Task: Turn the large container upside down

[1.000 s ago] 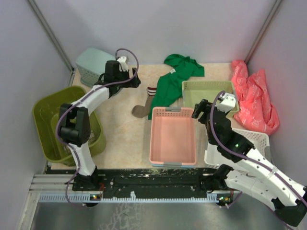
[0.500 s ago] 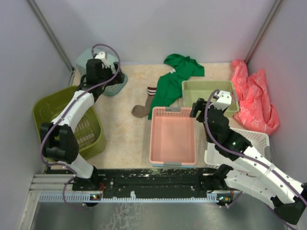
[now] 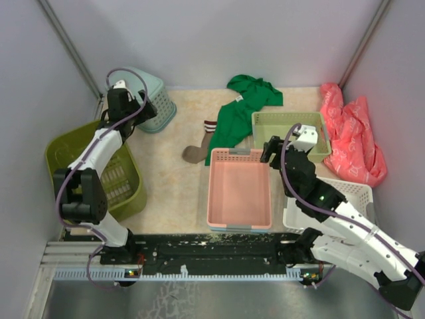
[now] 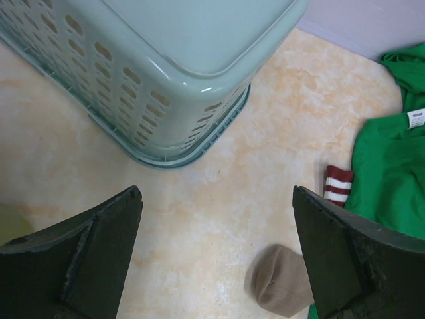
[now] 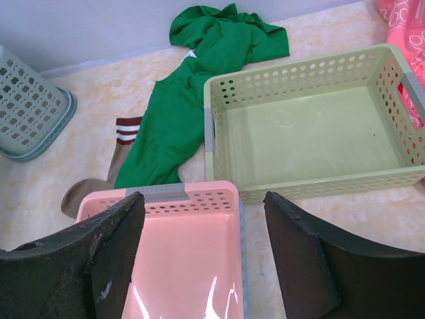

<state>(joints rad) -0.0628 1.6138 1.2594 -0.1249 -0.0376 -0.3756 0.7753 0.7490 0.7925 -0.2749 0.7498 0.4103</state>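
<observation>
Top external view has me worried about the target: the left pincer (image 4: 216, 196) is hovering just in front of the teal basket (image 4: 166, 80), while the large container (image 3: 60, 149), the one I actually need to flip, sits behind and below it, back toward that arm's base and tight to the side wall. If I close from here, I'd likely catch the wrong basket. If I swing back carelessly, the forearm lying across the large container's open mouth could knock or drag it. I also judge the flip itself risky: the container is deep and wide, so a hold on one rim may slip, and the wall leaves little room to roll it. As for the left pincer, its jaws are spread as wide as they go, with bare floor between them. They touch nothing, and a sock (image 4: 282, 282) lies off to one side. The right pincer (image 5: 202, 199) is likewise spread and empty above the pink tray (image 5: 186, 259).
</observation>
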